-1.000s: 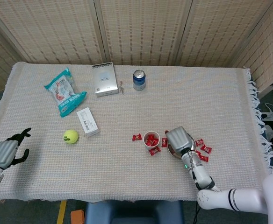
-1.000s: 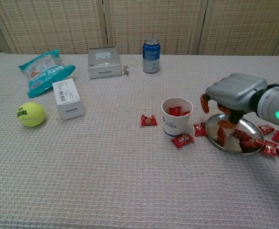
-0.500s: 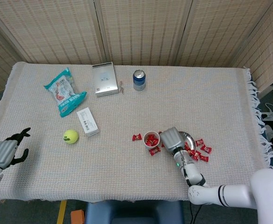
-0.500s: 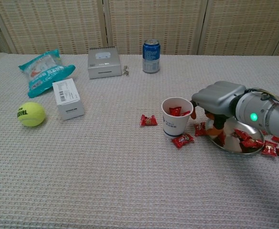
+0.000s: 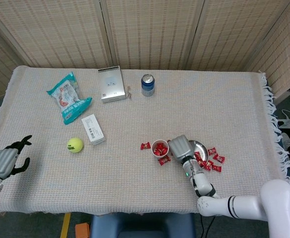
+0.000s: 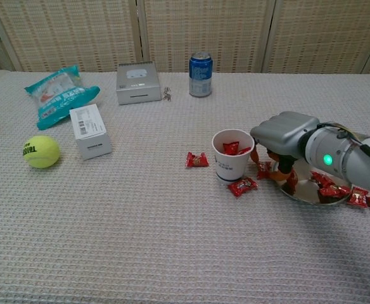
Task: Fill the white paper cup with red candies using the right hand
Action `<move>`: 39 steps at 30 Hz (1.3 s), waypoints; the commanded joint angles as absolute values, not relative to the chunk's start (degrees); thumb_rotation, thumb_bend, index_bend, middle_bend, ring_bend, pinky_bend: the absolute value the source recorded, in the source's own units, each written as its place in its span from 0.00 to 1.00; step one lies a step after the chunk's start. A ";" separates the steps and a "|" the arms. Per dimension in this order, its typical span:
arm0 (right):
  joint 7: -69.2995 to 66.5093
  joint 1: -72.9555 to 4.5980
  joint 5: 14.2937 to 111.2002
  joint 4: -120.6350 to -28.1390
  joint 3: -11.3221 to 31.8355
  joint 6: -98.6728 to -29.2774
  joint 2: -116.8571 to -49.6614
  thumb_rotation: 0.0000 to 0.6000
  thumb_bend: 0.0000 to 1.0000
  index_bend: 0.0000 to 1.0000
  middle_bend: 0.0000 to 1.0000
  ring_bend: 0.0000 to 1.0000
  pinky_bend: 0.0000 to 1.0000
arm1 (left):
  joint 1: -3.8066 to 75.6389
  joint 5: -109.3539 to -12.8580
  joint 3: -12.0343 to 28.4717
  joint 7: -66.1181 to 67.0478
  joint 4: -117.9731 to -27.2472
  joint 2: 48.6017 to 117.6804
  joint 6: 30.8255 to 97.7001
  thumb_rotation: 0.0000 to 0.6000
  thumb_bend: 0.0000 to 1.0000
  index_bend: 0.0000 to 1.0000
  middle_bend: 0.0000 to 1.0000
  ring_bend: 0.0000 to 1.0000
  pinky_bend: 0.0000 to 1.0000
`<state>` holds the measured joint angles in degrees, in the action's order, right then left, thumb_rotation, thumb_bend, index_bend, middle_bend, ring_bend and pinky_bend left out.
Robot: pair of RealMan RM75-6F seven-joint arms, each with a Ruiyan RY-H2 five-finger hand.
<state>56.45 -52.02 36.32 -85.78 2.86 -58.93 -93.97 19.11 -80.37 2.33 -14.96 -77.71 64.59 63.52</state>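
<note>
White paper cup [image 6: 233, 154]: one, upright on the bench [image 6: 172, 253], with red candies [image 6: 230, 148] showing inside up to about the rim – how many cannot be counted.
Right hand [image 6: 285, 136]: just right of the cup, its fingers [image 6: 280, 166] curled downward beside the cup's wall; the head view shows the same hand [image 5: 180, 147] pressed close against the cup [image 5: 160, 148]. Whether the fingers hold a candy cannot be told.
Metal plate [image 6: 305, 194]: one, right of the cup and partly under the right hand, carrying several red candies.
Loose candies by the cup: one wrapped candy [image 6: 197, 159] just left of it, one [image 6: 242, 185] at its front right foot, more scattered right of the plate [image 6: 366, 199] – too bunched to count.
Left hand [image 5: 5, 161]: far left of the cup at the bench edge, fingers spread and holding nothing.
Tennis ball [image 6: 41, 151]: one, well left of the cup.
White carton [image 6: 90, 131]: one, left of the cup, just beyond the ball.
Teal snack bag [image 6: 61, 91]: one, far left and behind the cup.
Grey box [image 6: 137, 83]: one, behind and left of the cup.
Blue drink can [image 6: 200, 74]: one, upright, behind the cup.
</note>
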 commanded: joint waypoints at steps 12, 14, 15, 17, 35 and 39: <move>56.47 -51.98 36.60 -85.48 2.45 -59.69 -94.15 1.00 0.21 0.53 0.89 0.87 1.00 | 19.04 -80.46 2.27 -14.73 -77.79 64.61 63.65 1.00 0.54 0.02 0.20 0.18 0.30; 56.23 -51.82 36.93 -85.99 2.43 -59.96 -93.79 1.00 0.21 0.54 0.89 0.87 1.00 | 19.02 -80.48 2.28 -14.73 -77.81 64.61 63.70 1.00 0.53 0.02 0.20 0.18 0.30; 56.08 -51.71 37.21 -86.37 2.41 -60.21 -93.52 1.00 0.21 0.54 0.89 0.87 1.00 | 19.02 -80.49 2.27 -14.70 -77.82 64.62 63.71 1.00 0.53 0.02 0.20 0.18 0.30; 55.53 -51.27 38.39 -87.76 2.36 -61.26 -92.57 1.00 0.21 0.54 0.89 0.87 1.00 | 19.02 -80.50 2.26 -14.64 -77.85 64.63 63.70 1.00 0.53 0.02 0.20 0.18 0.30; 47.34 -49.32 47.96 -101.46 6.98 -65.72 -83.87 1.00 0.21 0.54 0.89 0.87 1.00 | 19.06 -80.29 2.28 -14.32 -78.13 64.67 63.49 1.00 0.53 0.02 0.20 0.18 0.30; 48.21 -51.16 46.08 -99.26 8.25 -63.94 -86.23 1.00 0.21 0.54 0.89 0.87 1.00 | 18.99 -80.26 2.33 -14.55 -78.08 64.57 63.62 1.00 0.53 0.02 0.20 0.18 0.30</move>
